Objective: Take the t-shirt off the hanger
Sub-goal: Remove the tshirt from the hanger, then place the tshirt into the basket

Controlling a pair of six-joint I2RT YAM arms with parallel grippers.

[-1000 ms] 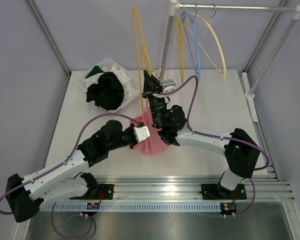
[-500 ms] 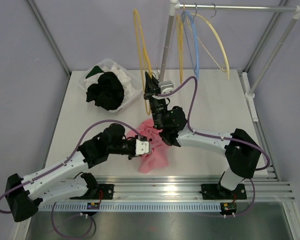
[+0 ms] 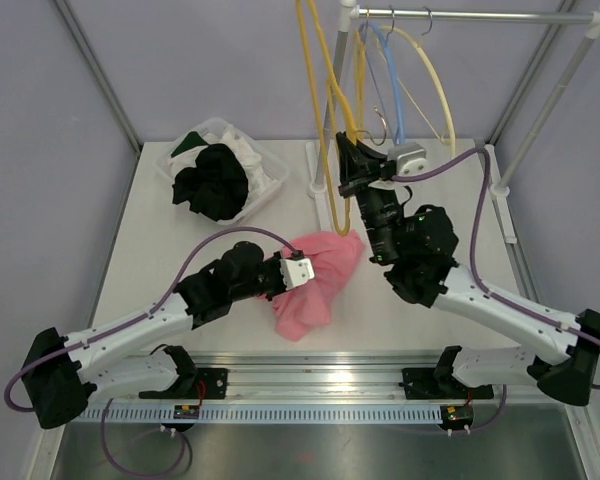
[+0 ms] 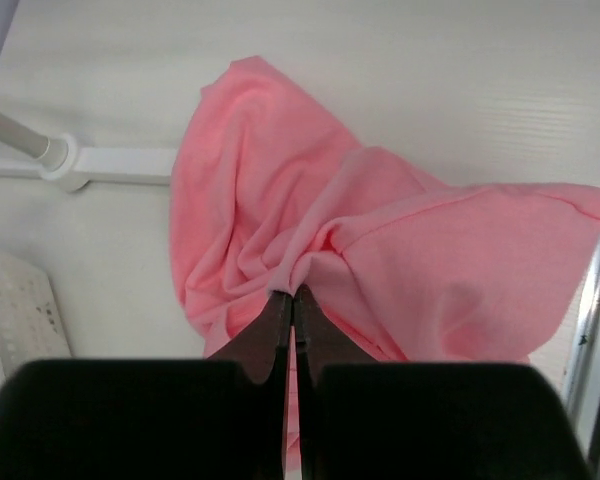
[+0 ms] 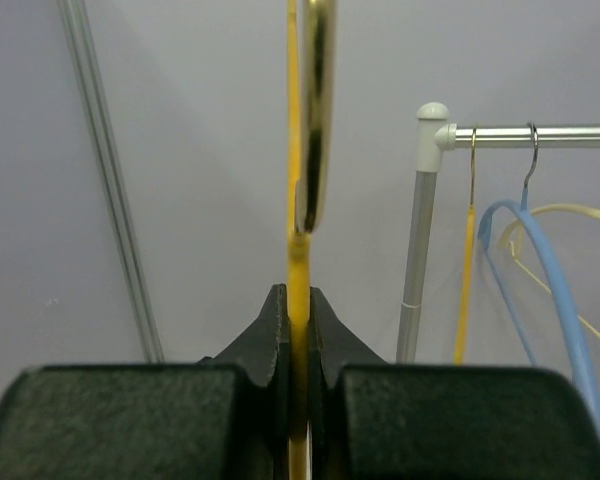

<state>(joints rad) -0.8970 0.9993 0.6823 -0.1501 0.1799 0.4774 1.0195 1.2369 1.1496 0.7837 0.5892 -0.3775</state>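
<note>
Top external: clenching t-shirt [image 3: 315,300] in left gripper [image 3: 313,268], pinching bare hanger [image 3: 332,110] in right gripper [image 3: 348,172]; likely rehanging, releasing next.

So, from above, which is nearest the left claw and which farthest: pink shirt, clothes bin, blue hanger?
1. Pink shirt, pinched in the left claw itself.
2. Clothes bin, towards the back left.
3. Blue hanger, hanging at the back right.
</note>
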